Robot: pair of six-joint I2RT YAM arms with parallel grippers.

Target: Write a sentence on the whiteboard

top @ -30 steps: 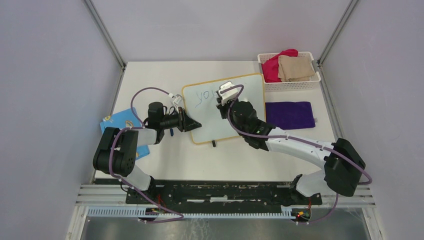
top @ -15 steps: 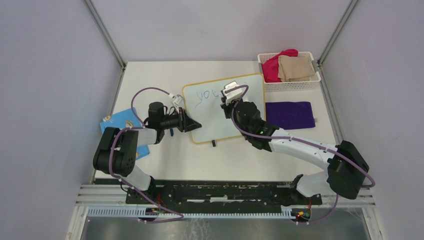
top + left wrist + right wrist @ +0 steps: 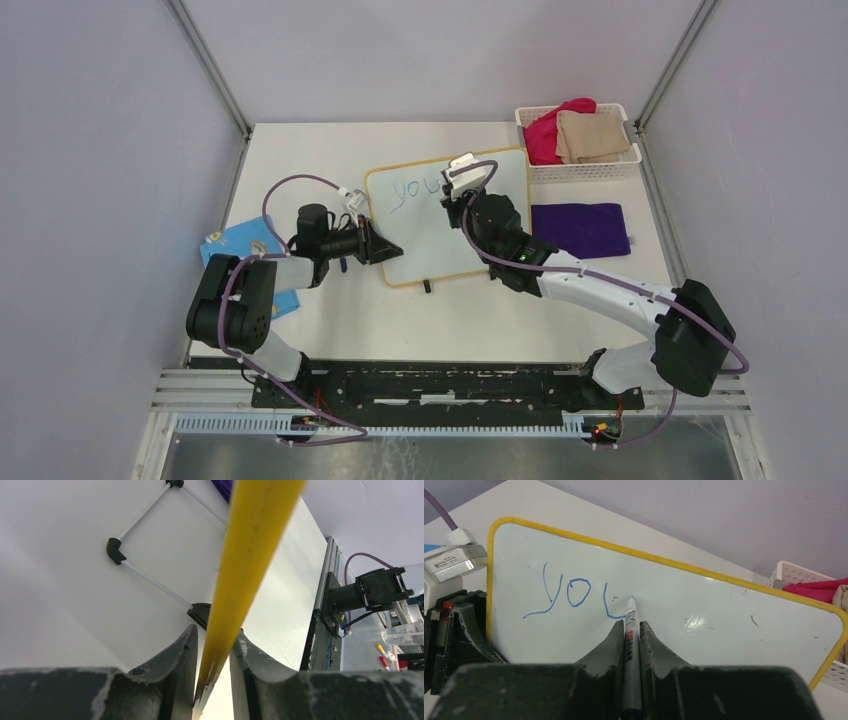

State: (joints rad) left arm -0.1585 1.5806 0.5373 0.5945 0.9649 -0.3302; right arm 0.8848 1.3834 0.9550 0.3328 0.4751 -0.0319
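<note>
A blue card (image 3: 238, 243) lies at the tabletop's (image 3: 330, 325) left edge. The left fingers (image 3: 385, 247) pinch the near-left rim of the whiteboard (image 3: 430, 240), mid-table. The right fingers (image 3: 618, 642) grip a marker (image 3: 630, 630), its tip on the board, the sentence (image 3: 574, 595) reading "yo" and a part-drawn "u".

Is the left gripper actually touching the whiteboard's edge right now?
Touching. In the left wrist view, the yellow rim of the whiteboard runs between the fingers of the left gripper, both pressed against it.

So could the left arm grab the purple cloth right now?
Probably not. The left gripper is shut on the rim of the whiteboard, and the purple cloth lies past the board's far side, with the right arm reaching in between.
</note>
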